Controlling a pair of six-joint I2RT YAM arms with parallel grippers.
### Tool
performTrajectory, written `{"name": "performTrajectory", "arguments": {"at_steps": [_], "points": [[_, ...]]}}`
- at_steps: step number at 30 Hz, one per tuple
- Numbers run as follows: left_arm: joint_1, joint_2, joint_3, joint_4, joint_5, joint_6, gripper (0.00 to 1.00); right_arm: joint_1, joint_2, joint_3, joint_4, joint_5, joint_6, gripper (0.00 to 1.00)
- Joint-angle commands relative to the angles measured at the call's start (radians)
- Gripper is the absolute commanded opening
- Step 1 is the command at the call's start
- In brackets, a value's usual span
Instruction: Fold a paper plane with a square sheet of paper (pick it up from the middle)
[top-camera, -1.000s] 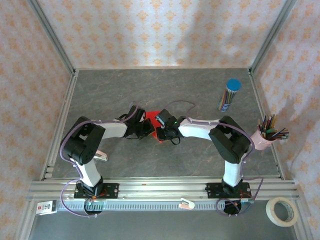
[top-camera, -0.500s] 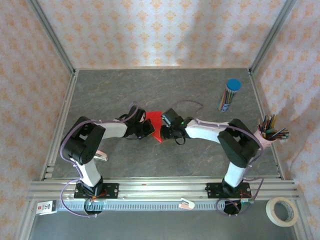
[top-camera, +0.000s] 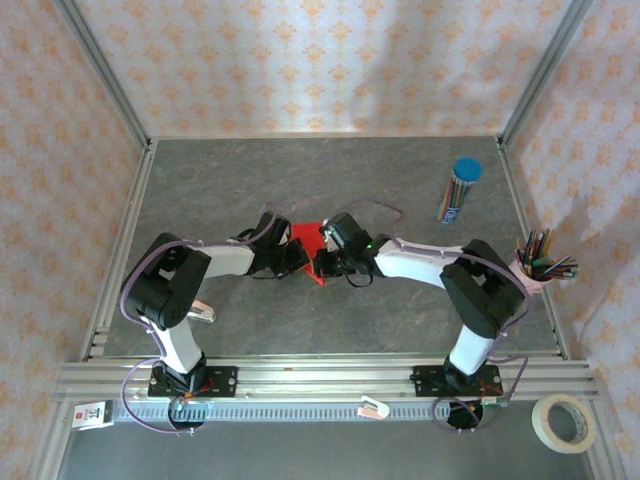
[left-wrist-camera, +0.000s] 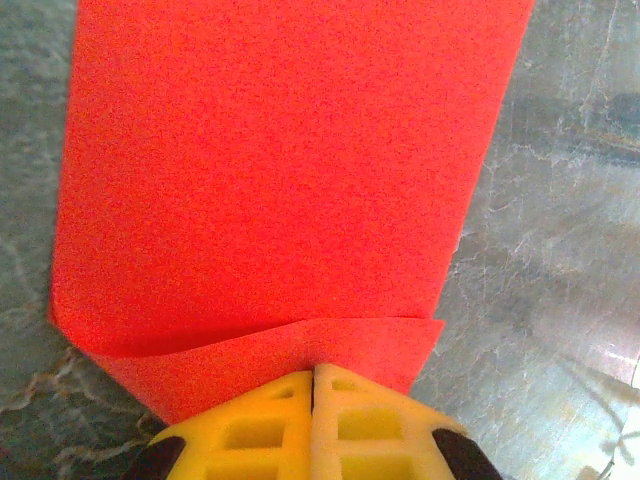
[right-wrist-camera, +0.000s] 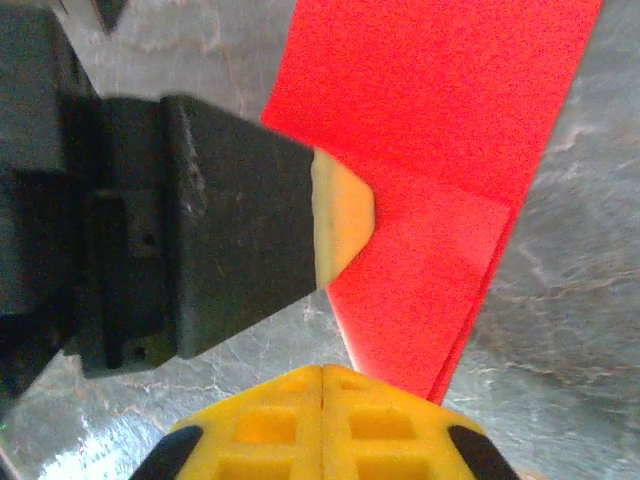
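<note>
Top external view has the square sheet of paper (top-camera: 306, 240) lying near the middle of the grey bench (top-camera: 300, 180), with both arms reaching in over it. The left end effector (top-camera: 297, 258) comes at it from 9 o'clock and the right end effector (top-camera: 327, 262) from 3 o'clock. The two sit just beside each other at the sheet's near edge.

The sheet is bright red and folded over on itself. In the left wrist view a broad lower layer runs away toward 12 o'clock, and a folded flap lies on top of it at 6 o'clock. The left end effector is clenched, its yellow fingertips (left-wrist-camera: 265, 420) pressed together and lying over that flap. I cannot tell whether any paper is pinched between them.

In the right wrist view the right end effector is clenched too, its yellow fingertips (right-wrist-camera: 265, 420) closed at 6 o'clock, and the sheet's stacked corner reaches down to them. The left end effector's yellow pad touches the sheet's edge at 9 o'clock.

A blue-capped tube of coloured pencils (top-camera: 458, 190) stands toward 2 o'clock of the sheet, well apart. A cup of pencils (top-camera: 535, 268) sits at 3 o'clock by the bench's edge.
</note>
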Motion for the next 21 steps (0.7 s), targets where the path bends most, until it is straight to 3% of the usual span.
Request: {"name": "performTrajectory", "arguments": {"at_steps": [1, 21], "points": [[-0.005, 0.051, -0.023, -0.089, -0.048, 0.029, 0.01, 0.011, 0.037, 0.025, 0.02, -0.05, -0.017, 0.03], [-0.004, 0.061, -0.027, -0.1, -0.029, 0.052, 0.0, 0.008, 0.135, 0.06, 0.008, -0.003, -0.022, 0.0]]}}
